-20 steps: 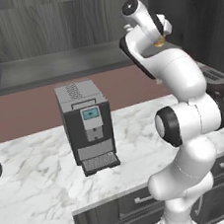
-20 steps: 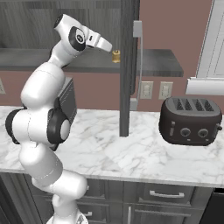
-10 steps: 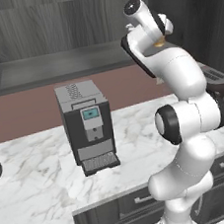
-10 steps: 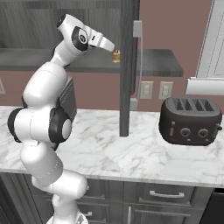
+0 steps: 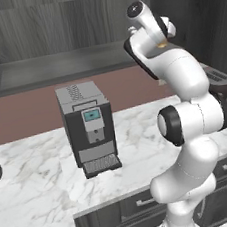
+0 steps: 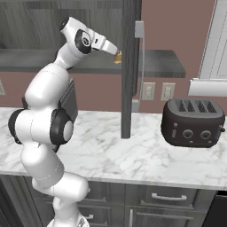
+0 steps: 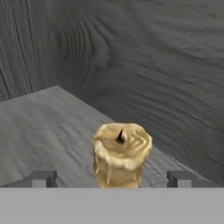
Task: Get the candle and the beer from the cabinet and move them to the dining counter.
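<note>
The arm barely shifts, still reaching into the cabinet (image 6: 131, 66); the jaws stand apart either side of the candle (image 7: 121, 154) on the shelf, ready to clamp.

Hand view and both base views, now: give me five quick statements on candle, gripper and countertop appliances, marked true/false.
1. The candle stands upright on the dark wood-grain cabinet shelf. True.
2. The gripper is shut on the candle. False: the fingertips stand wide apart on either side of it, with gaps.
3. A dark toaster sits on the marble worktop. True.
4. The coffee machine lies tipped on its side. False: it stands upright on the worktop.
5. The candle has a dark wick at its top. True.
</note>
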